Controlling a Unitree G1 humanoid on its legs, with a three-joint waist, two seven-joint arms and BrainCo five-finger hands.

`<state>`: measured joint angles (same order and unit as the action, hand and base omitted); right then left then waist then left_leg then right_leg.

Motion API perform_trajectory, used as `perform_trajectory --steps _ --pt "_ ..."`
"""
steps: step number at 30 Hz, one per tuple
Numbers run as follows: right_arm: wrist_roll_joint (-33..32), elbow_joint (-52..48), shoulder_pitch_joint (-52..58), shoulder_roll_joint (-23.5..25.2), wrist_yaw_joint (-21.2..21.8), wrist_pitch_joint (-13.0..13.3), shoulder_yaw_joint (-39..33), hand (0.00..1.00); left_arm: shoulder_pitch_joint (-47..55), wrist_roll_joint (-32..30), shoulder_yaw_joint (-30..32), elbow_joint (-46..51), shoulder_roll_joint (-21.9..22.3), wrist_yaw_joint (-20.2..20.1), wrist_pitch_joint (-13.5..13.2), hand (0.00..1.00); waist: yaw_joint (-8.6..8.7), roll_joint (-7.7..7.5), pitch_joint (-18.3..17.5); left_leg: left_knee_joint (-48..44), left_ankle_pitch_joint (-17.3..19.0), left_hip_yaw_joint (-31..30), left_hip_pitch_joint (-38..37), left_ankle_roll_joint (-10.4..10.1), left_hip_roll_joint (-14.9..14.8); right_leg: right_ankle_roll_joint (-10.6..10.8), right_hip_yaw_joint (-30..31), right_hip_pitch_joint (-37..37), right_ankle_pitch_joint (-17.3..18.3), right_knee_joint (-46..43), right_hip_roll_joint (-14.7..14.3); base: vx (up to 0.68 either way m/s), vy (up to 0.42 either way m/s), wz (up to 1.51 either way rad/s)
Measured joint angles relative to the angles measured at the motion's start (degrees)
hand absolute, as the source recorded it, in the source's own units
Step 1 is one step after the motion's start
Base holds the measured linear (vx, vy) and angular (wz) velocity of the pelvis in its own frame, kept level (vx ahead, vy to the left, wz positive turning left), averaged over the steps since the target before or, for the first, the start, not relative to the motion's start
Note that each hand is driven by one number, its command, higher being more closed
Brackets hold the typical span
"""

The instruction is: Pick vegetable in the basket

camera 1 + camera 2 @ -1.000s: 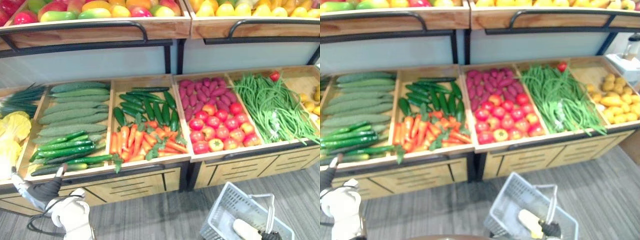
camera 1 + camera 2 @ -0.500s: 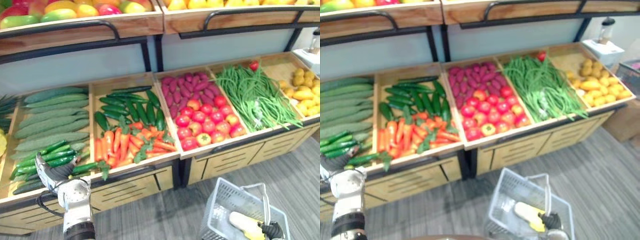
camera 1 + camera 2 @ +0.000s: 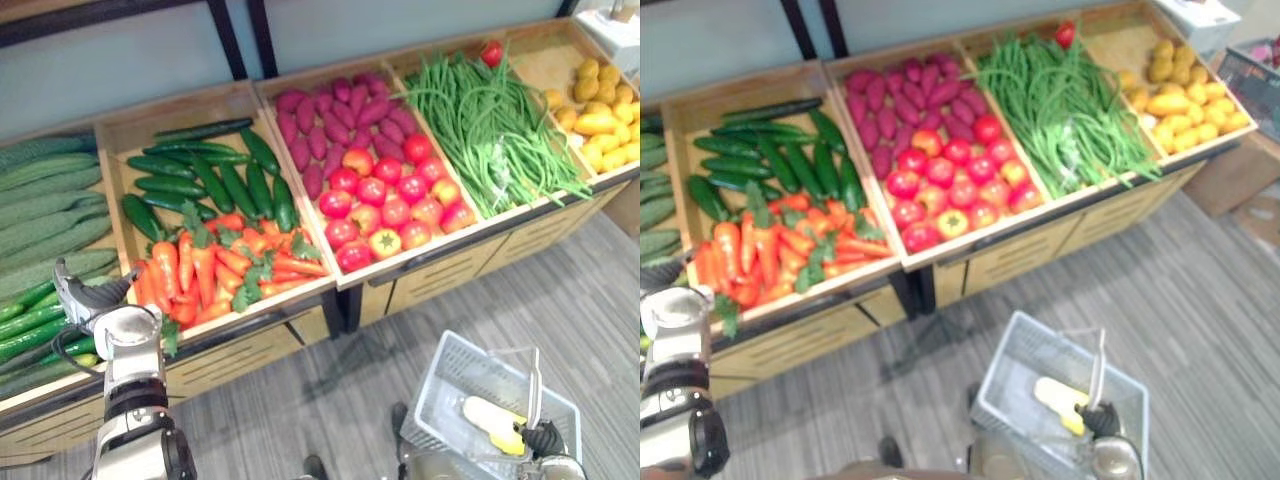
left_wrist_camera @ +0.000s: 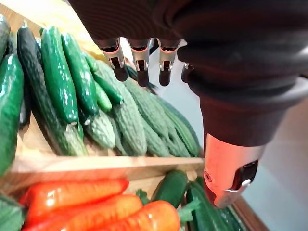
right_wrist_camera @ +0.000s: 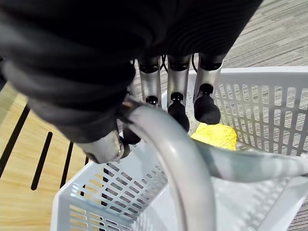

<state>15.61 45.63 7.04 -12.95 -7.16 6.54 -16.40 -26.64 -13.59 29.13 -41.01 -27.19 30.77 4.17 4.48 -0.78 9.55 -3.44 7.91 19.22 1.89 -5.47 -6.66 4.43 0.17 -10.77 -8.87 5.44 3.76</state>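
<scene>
My left hand [image 3: 85, 297] hovers over the front of the cucumber crate, beside the wooden divider to the carrots [image 3: 215, 268]. In the left wrist view its fingers [image 4: 139, 57] are straight and hold nothing, above small green cucumbers [image 4: 57, 77] and ridged gourds [image 4: 130, 125]. My right hand [image 3: 545, 438] is curled round the grey handle [image 5: 178, 159] of a white plastic basket [image 3: 425, 395] hanging low over the floor. A pale yellow vegetable [image 3: 490, 420] lies in the basket.
Wooden crates run along the stand: dark cucumbers [image 3: 215, 175] behind the carrots, purple roots and red tomatoes [image 3: 385, 200], green beans [image 3: 490, 130], yellow produce [image 3: 600, 110]. Drawer fronts [image 3: 450, 275] face the grey floor [image 3: 330, 400].
The camera has swung right and downward. My left hand has shifted along the crate front, from the cucumbers toward the carrot divider. The basket still hangs from my right hand.
</scene>
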Motion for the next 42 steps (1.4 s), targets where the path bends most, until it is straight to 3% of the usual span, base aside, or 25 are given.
perform_trajectory --steps 6,12,20,23,27,31,32,42 --pt "-0.92 -0.29 -2.59 -0.12 -0.6 0.76 2.24 1.0 -5.49 0.07 -2.45 -5.07 -1.44 0.0 0.11 0.0 0.02 -0.12 3.04 -0.67 -0.01 0.68 1.67 -0.01 -0.01 0.0 0.59 -2.56 0.0 -1.48 -0.04 -0.01 -0.027 -0.06" --pt "-1.25 -0.36 -3.02 -0.11 -1.85 1.76 3.51 1.0 -6.67 0.28 -2.95 -7.39 -2.14 0.0 0.1 0.0 -0.06 -0.16 3.91 -0.78 -0.01 1.1 2.62 0.0 0.06 -0.01 1.54 -4.06 0.0 -2.22 -0.1 -0.02 -0.039 -0.04" --pt "-2.21 -2.46 -3.48 -0.05 -2.24 2.28 5.71 1.0 -9.81 2.27 -2.87 -12.14 -2.38 -0.21 0.13 0.0 -0.07 -2.42 6.73 -1.85 -0.02 2.28 4.32 0.02 0.26 -0.52 3.47 -5.06 -2.34 -0.06 -0.1 -0.03 -0.042 -0.09" --pt "-2.22 -2.61 -3.44 -0.05 -2.25 2.34 5.79 1.0 -10.62 2.27 -2.09 -12.78 -2.6 -0.01 0.12 0.0 0.03 -2.61 7.02 -2.28 0.0 2.43 4.86 0.02 0.19 -0.74 3.76 -5.32 -2.94 0.51 -0.18 -0.02 -0.048 -0.06" --pt "-2.34 -4.23 -3.57 -0.07 -2.24 2.81 7.23 1.0 -12.08 2.26 -1.54 -13.92 -4.81 0.02 0.12 0.0 -0.09 -3.88 8.44 -3.01 0.07 3.68 5.37 -0.06 -0.14 -0.75 5.36 -6.23 -3.66 0.51 -0.64 -0.04 -0.056 -0.15" --pt "-2.96 -4.49 -3.55 -0.25 -2.25 3.63 7.39 1.0 -13.08 2.23 -1.14 -13.91 -4.99 0.21 0.11 0.0 0.0 -3.98 8.71 -4.48 0.46 3.69 7.1 -0.03 -0.37 -0.58 5.62 -7.36 -4.02 0.51 -0.61 -0.04 -0.04 -0.03" --pt "-3.2 -4.51 -3.55 -0.25 -2.26 3.67 7.42 1.0 -13.61 2.22 -0.99 -13.91 -4.99 0.24 0.11 1.0 -0.08 -4.13 9.05 -4.84 0.56 3.69 7.19 -0.1 -0.51 -0.53 5.64 -7.31 -4.07 0.51 -0.66 -0.03 -0.039 0.0" --pt "-3.23 -4.72 -3.47 -0.26 -2.25 4.01 8.32 1.0 -14.33 2.15 -0.64 -14.4 -6.73 0.27 -0.24 1.0 0.0 -5.02 9.5 -5.84 0.96 3.78 8.08 -0.03 -0.63 0.19 6.05 -7.82 -4.59 0.5 -0.6 0.0 -0.007 0.0"
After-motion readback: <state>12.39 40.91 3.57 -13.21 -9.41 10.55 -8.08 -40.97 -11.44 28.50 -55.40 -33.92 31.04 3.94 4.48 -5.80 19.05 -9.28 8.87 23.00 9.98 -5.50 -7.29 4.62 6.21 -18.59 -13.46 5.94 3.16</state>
